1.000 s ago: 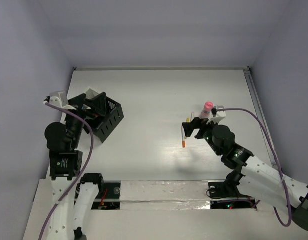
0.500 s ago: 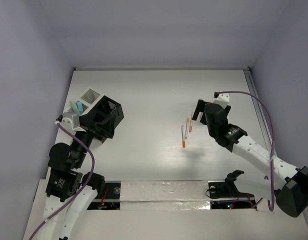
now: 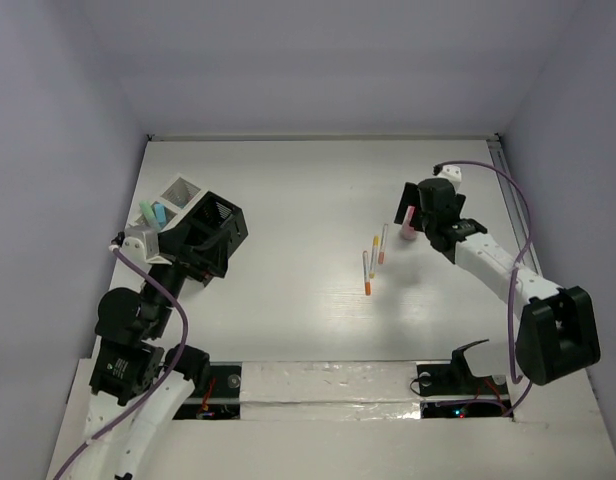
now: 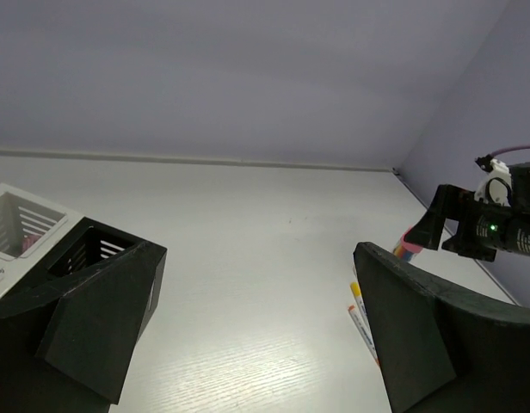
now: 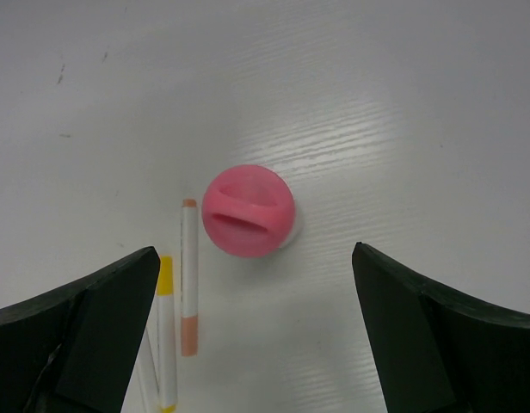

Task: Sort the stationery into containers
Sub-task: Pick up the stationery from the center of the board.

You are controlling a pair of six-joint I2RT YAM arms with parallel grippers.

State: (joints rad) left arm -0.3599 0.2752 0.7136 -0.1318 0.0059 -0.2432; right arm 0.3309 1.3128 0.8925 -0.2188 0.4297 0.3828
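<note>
Three thin white pens [image 5: 189, 275], one pink-capped bottle [image 5: 248, 211], one green marker [image 3: 145, 212], one blue marker [image 3: 159, 212], one black organiser [image 3: 216, 232].

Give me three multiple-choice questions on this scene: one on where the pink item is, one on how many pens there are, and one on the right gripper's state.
1. Where is the pink item?
A. far left of the table
B. right side of the table, under the right gripper
C. dead centre of the table

2. How many thin pens lie on the table?
A. one
B. three
C. six

3. The right gripper is:
A. open
B. shut on a pen
C. shut on the pink item

Answers:
1 B, the right wrist view looks down on it between the spread fingers.
2 B, the top view shows three lying close together.
3 A, its fingers are wide apart and grip nothing.
</note>
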